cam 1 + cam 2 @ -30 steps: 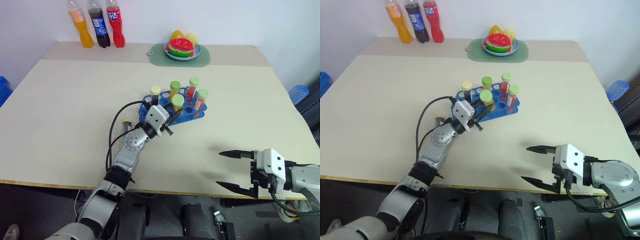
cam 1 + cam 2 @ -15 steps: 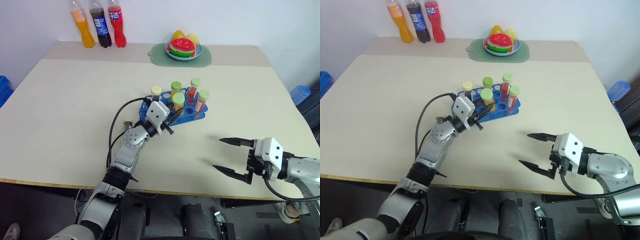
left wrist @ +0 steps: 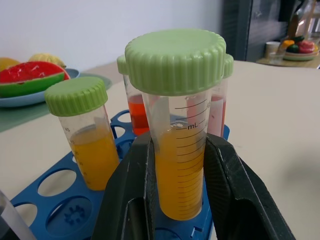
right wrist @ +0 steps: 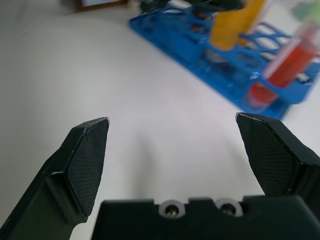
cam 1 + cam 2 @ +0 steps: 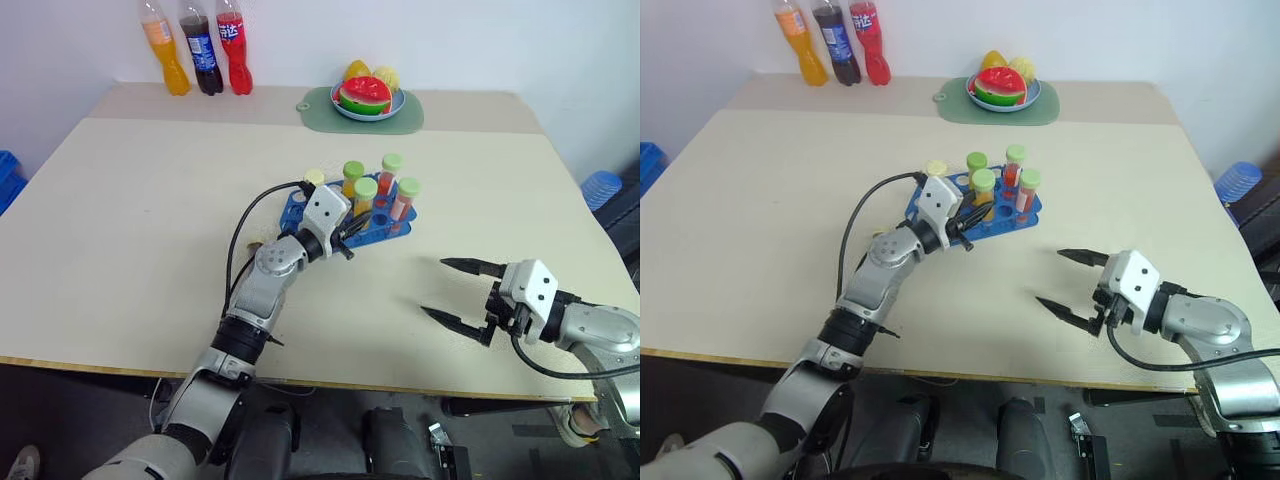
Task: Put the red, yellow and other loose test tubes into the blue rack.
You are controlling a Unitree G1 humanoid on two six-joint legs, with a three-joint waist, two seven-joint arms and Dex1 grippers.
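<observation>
The yellow tube (image 3: 181, 165) is showing a clear, graduated wall filled most of the way with orange-yellow liquid, and it is wearing a ribbed pale green screw cap. It is standing upright over the blue rack (image 5: 385, 226), near the middle of the table (image 5: 140, 210), with the left gripper (image 3: 175, 192) pinching it: both black fingers (image 3: 227, 175) are pressing against its sides low on the wall.

In the rack, more capped tubes are standing: another orange-yellow tube (image 3: 89, 145), two red tubes (image 5: 400, 200), and one with a pale yellow cap (image 5: 314, 177) behind the left wrist. Whether the gripped tube's foot is sitting in a hole is something I cannot tell.

The left wrist view is giving the printed scale and the empty round holes of the rack, detail the head views are not resolving. The head views are giving the wider layout: a small loose tube (image 5: 254, 244) standing on the table beside the left forearm, the right gripper (image 5: 458, 292) hovering well apart from the rack near the table's front edge, its jaws spread wide and holding nothing, three drink bottles (image 5: 196, 50) at the far edge, and a fruit plate (image 5: 366, 96) on a green mat (image 5: 318, 110).
</observation>
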